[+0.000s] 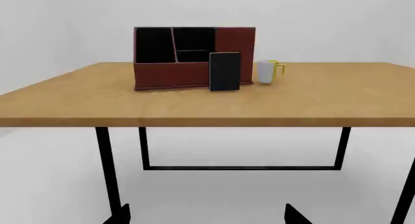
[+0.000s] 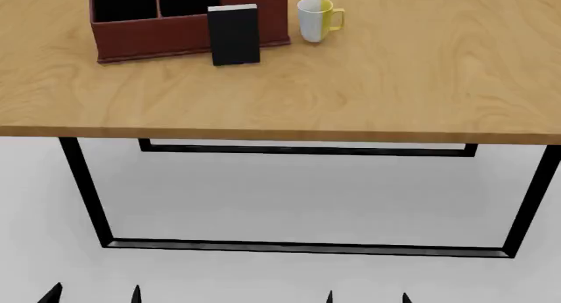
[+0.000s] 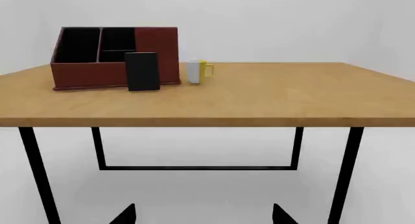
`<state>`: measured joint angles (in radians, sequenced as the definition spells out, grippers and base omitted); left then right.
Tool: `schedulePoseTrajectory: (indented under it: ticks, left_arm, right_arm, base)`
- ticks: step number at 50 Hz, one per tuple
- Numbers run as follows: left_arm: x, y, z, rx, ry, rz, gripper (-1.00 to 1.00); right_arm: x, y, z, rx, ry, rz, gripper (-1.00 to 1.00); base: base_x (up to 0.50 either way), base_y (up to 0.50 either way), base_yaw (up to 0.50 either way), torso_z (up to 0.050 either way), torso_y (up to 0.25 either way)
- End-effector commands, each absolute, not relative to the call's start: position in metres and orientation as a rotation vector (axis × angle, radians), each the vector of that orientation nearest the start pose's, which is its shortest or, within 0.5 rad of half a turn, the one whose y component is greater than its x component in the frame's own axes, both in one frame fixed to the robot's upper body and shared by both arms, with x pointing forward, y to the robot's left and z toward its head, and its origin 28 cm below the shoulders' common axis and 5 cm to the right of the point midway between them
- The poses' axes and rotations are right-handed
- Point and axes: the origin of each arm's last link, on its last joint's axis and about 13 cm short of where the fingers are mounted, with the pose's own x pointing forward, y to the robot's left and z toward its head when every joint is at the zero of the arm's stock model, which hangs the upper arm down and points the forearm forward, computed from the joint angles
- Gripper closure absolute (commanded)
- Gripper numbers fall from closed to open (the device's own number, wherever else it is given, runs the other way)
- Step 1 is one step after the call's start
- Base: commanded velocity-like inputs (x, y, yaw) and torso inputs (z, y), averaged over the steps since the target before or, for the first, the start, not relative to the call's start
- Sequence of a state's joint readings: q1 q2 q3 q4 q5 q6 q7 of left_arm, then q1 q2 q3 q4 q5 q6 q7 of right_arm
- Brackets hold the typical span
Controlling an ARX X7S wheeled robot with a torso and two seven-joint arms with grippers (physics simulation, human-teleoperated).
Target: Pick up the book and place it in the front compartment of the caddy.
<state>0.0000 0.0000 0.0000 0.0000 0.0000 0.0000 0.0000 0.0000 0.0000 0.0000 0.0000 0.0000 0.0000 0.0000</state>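
The book (image 2: 234, 35) stands upright against the caddy (image 2: 149, 37), ungrasped; both claws, only tips visible, appear open and empty. Everything remains.

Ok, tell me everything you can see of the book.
The book is a plain black rectangle with a pale grey-white page edge along its top, no title or marking visible. It stands upright on the wooden table, in front of the red-brown caddy, seemingly against its low wall, though contact is unclear. It stands taller than the white and yellow mug beside it. Neither gripper is near it.
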Motion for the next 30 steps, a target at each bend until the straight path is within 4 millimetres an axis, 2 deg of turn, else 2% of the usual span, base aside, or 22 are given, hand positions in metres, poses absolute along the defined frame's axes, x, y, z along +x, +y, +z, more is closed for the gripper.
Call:
schedulePoseTrajectory:
  ticks: [1, 2, 18, 24, 30]
  left_arm:
    - [0.211, 0.213, 0.014, 0.0, -0.001, 0.017, -1.0]
    - [0.21, 0.205, 0.013, -0.001, 0.0, 0.0, -1.0]
    - [0.206, 0.206, 0.02, -0.032, -0.019, 0.005, -1.0]
    - [0.209, 0.209, 0.042, -0.017, -0.065, -0.001, -1.0]
    - [0.222, 0.212, 0.074, -0.007, -0.161, 0.003, -1.0]
  right_arm:
    - [0.211, -0.096, 0.013, -0.02, 0.0, 0.0, -1.0]
    - [0.211, -0.097, 0.013, 0.003, 0.001, -0.002, -1.0]
    - [0.218, -0.097, 0.016, 0.014, -0.009, -0.011, -1.0]
    - [0.221, -0.098, 0.036, 0.038, -0.052, -0.023, -1.0]
    - [0.229, -0.1, 0.069, 0.021, -0.13, -0.03, -1.0]
  base:
    - [0.0, 0.0, 0.0, 0.0, 0.0]
    - [0.0, 0.0, 0.0, 0.0, 0.0]
    - [0.0, 0.0, 0.0, 0.0, 0.0]
    - [0.0, 0.0, 0.0, 0.0, 0.0]
    - [0.0, 0.0, 0.0, 0.0, 0.0]
